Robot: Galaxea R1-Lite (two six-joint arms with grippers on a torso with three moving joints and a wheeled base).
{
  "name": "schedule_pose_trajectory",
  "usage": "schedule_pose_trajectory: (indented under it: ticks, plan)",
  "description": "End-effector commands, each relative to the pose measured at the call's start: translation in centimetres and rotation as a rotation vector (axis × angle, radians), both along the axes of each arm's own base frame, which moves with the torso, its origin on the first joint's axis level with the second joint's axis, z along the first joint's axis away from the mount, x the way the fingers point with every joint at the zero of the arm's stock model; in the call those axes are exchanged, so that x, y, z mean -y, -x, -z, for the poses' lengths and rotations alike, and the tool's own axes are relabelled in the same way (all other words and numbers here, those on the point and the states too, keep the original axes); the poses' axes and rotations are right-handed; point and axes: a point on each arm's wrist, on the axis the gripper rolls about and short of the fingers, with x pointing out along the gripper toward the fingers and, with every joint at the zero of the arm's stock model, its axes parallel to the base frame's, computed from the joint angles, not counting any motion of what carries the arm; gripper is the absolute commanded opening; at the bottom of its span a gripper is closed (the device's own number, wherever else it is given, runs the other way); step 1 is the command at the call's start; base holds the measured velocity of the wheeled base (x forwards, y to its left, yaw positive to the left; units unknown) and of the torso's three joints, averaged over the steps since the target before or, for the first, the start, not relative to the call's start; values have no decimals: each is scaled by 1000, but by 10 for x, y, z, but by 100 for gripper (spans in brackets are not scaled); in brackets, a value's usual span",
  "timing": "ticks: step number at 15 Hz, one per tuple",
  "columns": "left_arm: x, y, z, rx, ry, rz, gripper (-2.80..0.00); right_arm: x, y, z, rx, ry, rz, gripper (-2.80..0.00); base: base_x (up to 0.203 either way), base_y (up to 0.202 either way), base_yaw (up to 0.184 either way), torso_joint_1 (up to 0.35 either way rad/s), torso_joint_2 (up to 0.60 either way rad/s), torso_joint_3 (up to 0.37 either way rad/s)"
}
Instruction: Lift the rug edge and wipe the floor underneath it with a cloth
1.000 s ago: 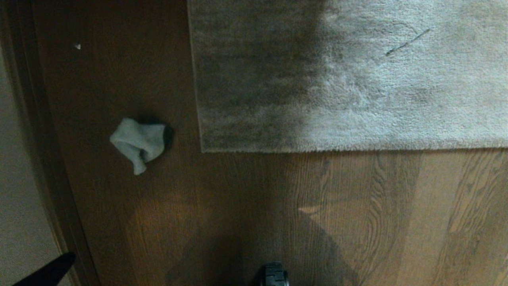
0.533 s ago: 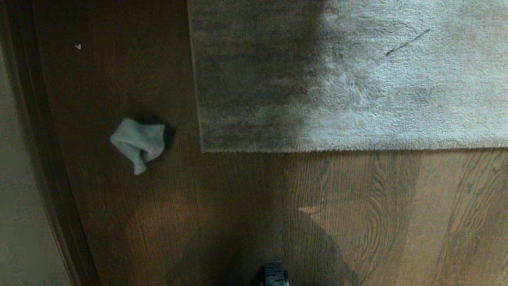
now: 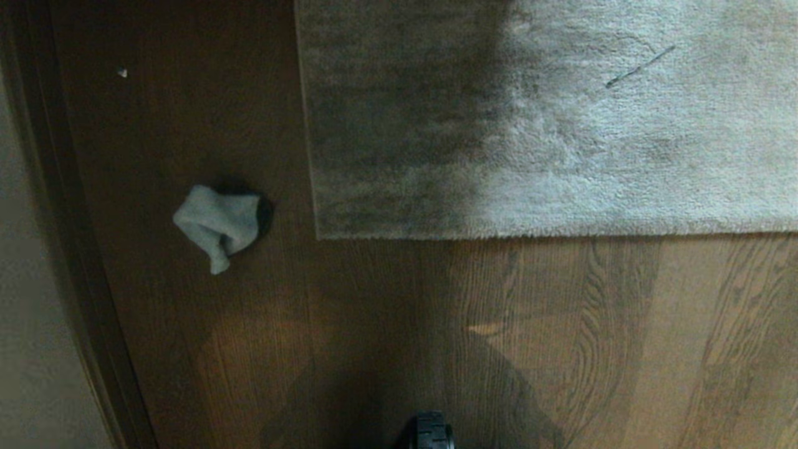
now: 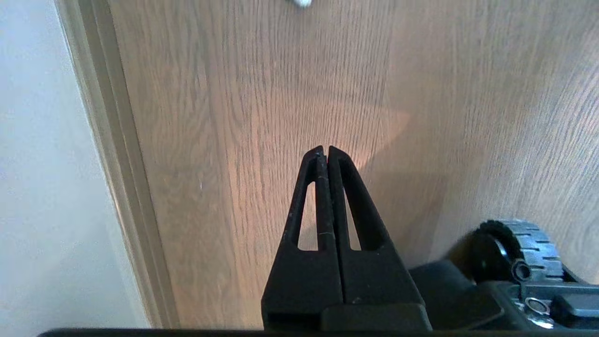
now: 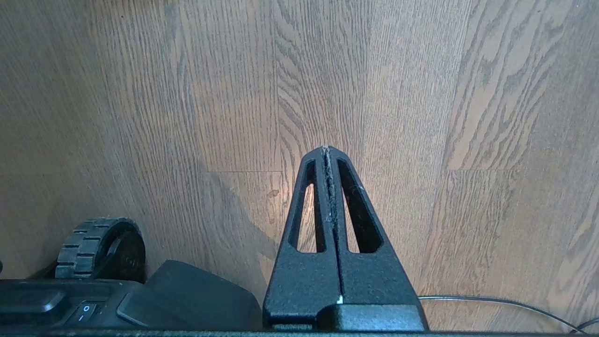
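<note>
Lying on the floor (image 3: 386,324), the cloth (image 3: 217,226) sits apart from both pressed-together pincers (image 4: 324,150) (image 5: 327,150).

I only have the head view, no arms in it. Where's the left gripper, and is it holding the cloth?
Observer: The left gripper is shut on nothing, hanging over bare floor beside the baseboard.
Operator: And the right?
Observer: The right gripper is shut and empty too, over floor next to the base wheel.
Operator: Anything behind it?
Observer: A thin cable lies on the floor there.
</note>
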Motion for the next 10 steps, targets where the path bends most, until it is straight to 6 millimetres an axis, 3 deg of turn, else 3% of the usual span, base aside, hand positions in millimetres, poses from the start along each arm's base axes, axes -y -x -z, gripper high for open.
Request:
schedule_pose_trajectory:
  ticks: [1,10]
  plan:
    - [0,2,0,30,-21,6,-280,0,0,0,-1,0,0,-280,0,0,0,0,0,0]
    - [0,2,1,28,-28,3,-280,0,0,0,-1,0,0,-280,0,0,0,0,0,0]
